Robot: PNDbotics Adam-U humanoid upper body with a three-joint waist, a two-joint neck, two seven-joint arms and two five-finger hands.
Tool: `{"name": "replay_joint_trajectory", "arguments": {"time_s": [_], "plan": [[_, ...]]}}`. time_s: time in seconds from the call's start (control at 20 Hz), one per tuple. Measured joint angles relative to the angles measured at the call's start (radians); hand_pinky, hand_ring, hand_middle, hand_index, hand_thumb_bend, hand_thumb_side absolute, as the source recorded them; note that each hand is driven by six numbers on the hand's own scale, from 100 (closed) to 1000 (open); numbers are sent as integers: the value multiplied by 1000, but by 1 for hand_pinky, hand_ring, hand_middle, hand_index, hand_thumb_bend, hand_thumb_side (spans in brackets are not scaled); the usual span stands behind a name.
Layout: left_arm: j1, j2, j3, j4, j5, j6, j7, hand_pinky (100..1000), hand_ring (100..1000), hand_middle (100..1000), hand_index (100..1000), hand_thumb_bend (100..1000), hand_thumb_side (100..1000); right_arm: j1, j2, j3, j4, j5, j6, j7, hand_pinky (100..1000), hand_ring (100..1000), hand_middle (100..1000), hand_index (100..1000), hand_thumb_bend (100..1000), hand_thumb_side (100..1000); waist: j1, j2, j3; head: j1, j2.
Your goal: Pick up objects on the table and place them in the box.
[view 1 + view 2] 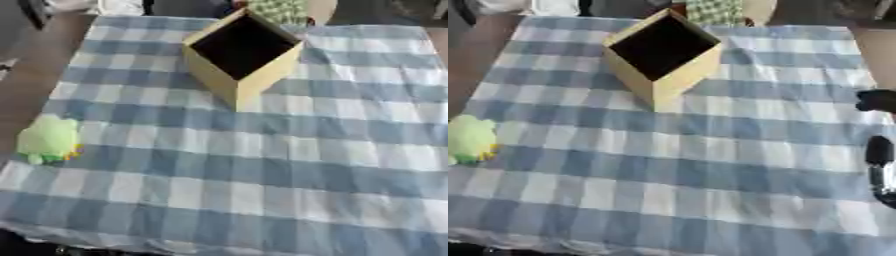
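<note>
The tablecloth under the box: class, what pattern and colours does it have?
The tablecloth is a blue and white check, clearest in the left eye view.

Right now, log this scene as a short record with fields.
surface: table under a blue and white checked cloth
box: yellow box, open top, dark inside, set cornerwise at the far middle
object to pick: green plush toy at the cloth's left edge, apart from the box
right hand: right hand at the right edge, fingers unclear
left hand: not in view

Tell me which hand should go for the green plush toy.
Probably left: the green plush toy lies at the cloth's left edge. Only the right hand shows, at the far right edge, across the table.
</note>
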Motion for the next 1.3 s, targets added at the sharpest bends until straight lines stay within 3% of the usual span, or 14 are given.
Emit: {"name": "replay_joint_trajectory", "arguments": {"time_s": [0.75, 1.3], "plan": [[-72, -54, -45, 96, -47, -18, -26, 801, 976, 1000, 982, 467, 296, -9, 9, 0, 0, -17, 4, 21, 748, 722, 595, 773, 100, 728, -5, 7, -9, 8, 0], [-109, -93, -66, 119, -41, -48, -4, 734, 954, 1000, 966, 421, 295, -17, 17, 1, 0, -28, 9, 39, 748, 721, 594, 772, 100, 728, -6, 13, -15, 13, 0]]}}
